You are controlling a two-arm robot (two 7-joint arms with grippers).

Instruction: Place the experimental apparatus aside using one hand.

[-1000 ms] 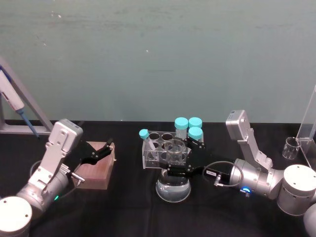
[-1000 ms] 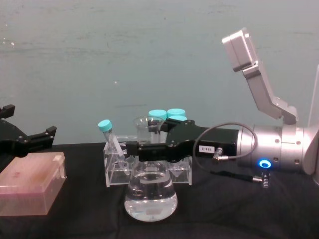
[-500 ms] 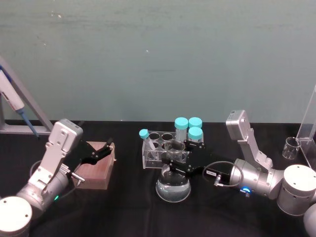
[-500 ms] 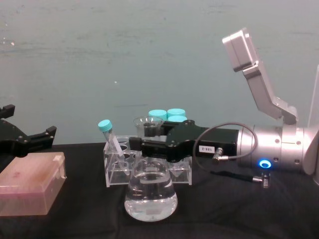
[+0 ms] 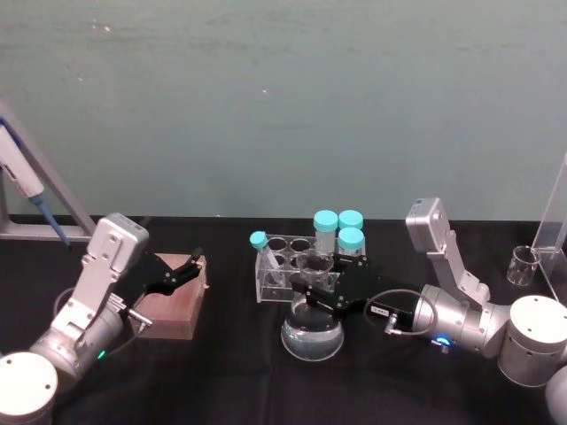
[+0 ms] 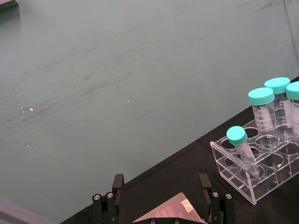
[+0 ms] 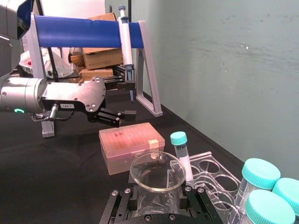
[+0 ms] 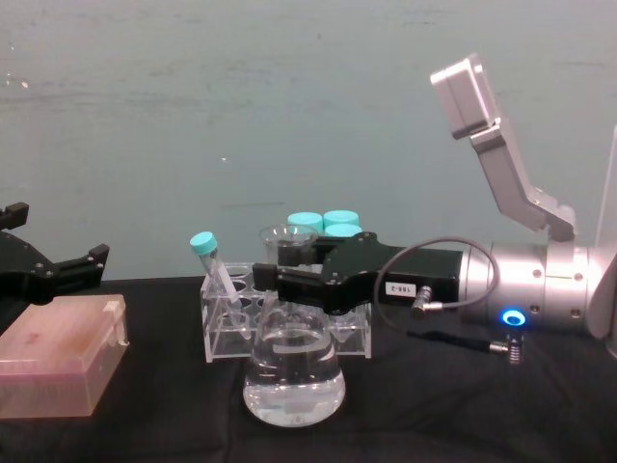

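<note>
Jaws of my right gripper (image 8: 281, 284) sit closed around the neck of the conical flask (image 8: 293, 384), just under its rim; from the chest camera I see one black finger crossing the glass, and the far finger is hidden behind the neck. In the right wrist view the flask mouth (image 7: 157, 170) fills the space between the two finger bases, but the body below is cut off. I cannot tell whether the flask base touches the black worktop (image 8: 145, 434) or hangs just above it; the clear liquid inside sits level in the lower part.

Directly behind the flask stands a clear tube rack (image 5: 282, 274) holding one slim teal-capped tube (image 5: 260, 243) leaning at its left end and three wider teal-capped tubes (image 5: 337, 227) at its right end. From the chest camera the flask and gripper cover much of the rack's middle.

My left gripper (image 5: 183, 270) hovers with jaws apart over a brown-pink tip box (image 5: 174, 301) at the left of the worktop, holding nothing. On the far right, a small glass beaker (image 5: 523, 264) stands beside a clear acrylic stand (image 5: 554, 226) that is cut off by the edge, so I cannot make out what it holds
</note>
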